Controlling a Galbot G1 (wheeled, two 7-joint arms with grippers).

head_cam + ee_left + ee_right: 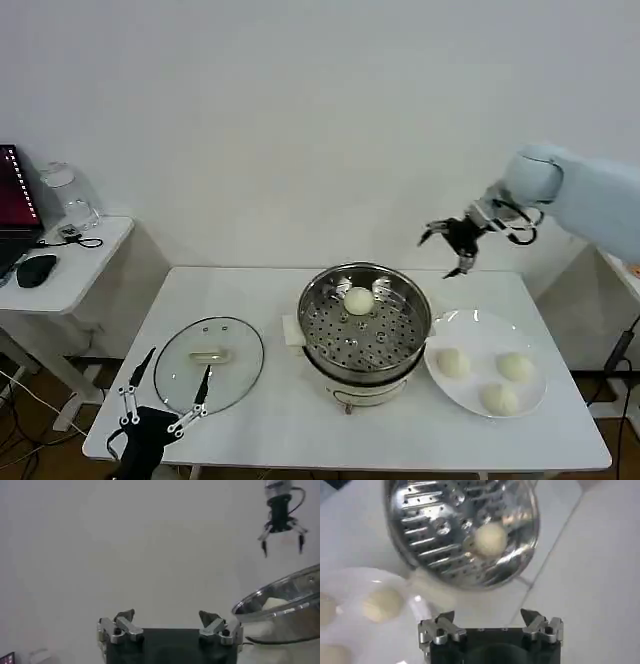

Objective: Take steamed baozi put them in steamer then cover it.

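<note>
The shiny steamer stands mid-table with one cream baozi on its perforated tray, toward the far side. Three more baozi lie on a white plate to its right. My right gripper hangs open and empty in the air behind and above the plate. In the right wrist view the steamer with its baozi and the plate lie below the gripper. My left gripper is open at the table's front left, over the near edge of the glass lid.
A side table at the far left carries a mouse, a glass jug and a laptop edge. Bare tabletop lies in front of the steamer and behind the lid. The left wrist view shows the steamer's rim, my left gripper and the right gripper far off.
</note>
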